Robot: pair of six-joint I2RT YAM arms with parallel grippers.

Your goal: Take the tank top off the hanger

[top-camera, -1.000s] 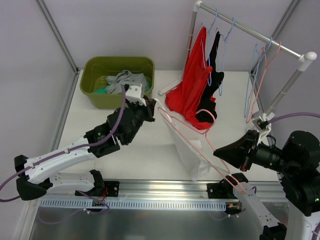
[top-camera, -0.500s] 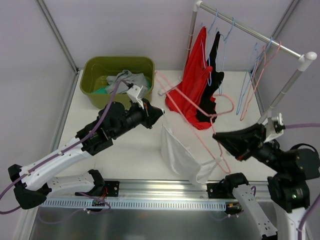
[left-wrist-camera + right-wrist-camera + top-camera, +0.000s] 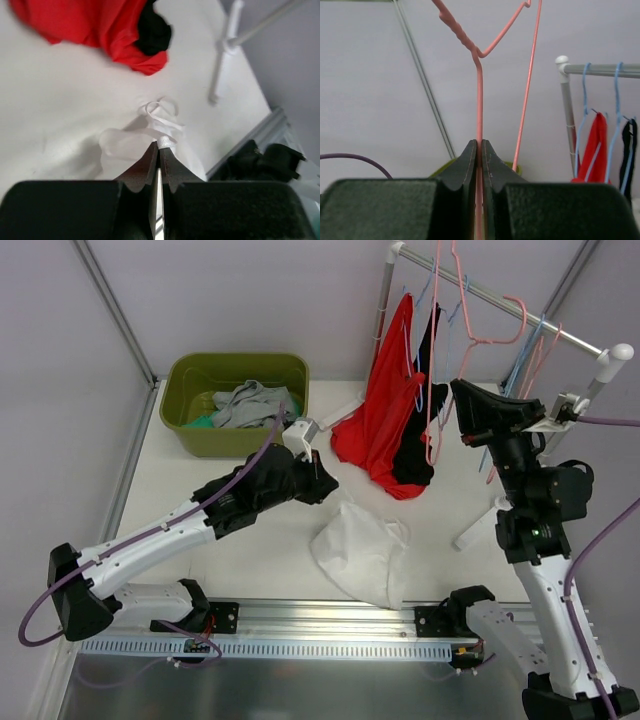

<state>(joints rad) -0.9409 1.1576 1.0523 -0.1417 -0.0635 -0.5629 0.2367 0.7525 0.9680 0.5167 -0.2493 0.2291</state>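
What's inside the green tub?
A crumpled gray garment lies in the green tub, with a bit of teal cloth at its left. Anything beneath them is covered.

Bright, even, diffuse light fills the overhead view, and only faint, soft shadows lie on the white table (image 3: 170,480). Nothing glares. In the left wrist view the red cloth (image 3: 90,25) is blurred, and the left gripper (image 3: 159,145), close to the lens, is dark and out of focus. The right wrist view is dimmer and greyer. The right gripper (image 3: 479,144) looks soft, while the pink hanger (image 3: 478,100) is fairly sharp.
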